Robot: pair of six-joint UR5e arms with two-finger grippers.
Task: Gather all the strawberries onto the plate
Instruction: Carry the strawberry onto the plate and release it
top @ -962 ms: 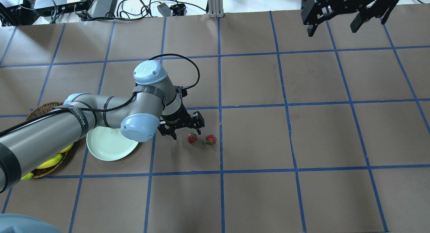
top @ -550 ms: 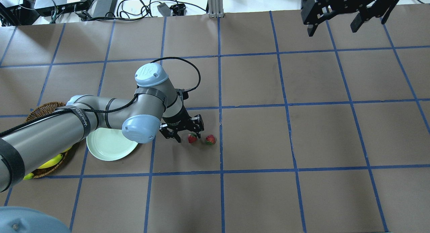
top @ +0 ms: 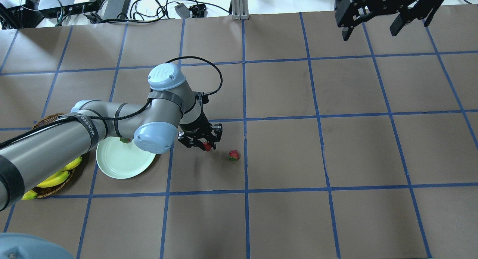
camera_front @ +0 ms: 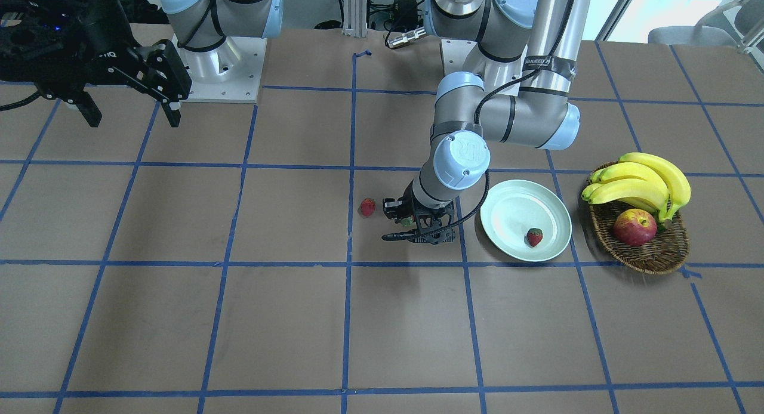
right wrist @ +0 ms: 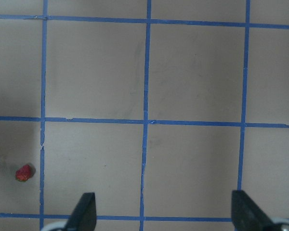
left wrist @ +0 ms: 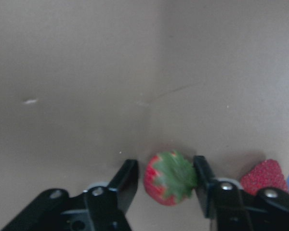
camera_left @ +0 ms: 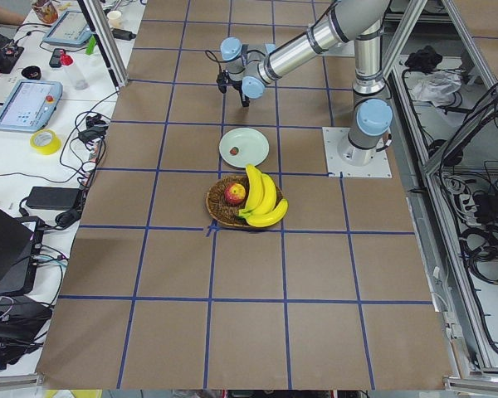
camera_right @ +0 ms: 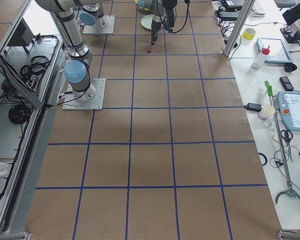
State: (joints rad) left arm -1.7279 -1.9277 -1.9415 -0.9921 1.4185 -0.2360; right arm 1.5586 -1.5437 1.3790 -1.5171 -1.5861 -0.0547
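- Bright, even overhead light covered the brown worktop [top: 283, 154], without glare.
- Shadows were soft: only a faint smudge lay under the left claw [top: 204, 143].
- The left wrist view was dimmer and blurred; the strawberry [left wrist: 169, 177] looked soft-edged, and the claw's fingers [left wrist: 123, 185] were out of focus.
- Daylight blew out the front-facing view's top right corner.
- The side views showed slanted lines at their edges.

Plate [camera_front: 507, 208] holds strawberry [camera_front: 535, 236]; second strawberry [left wrist: 169, 178] between fingers [left wrist: 126, 180]; third strawberry [top: 233, 155] loose.
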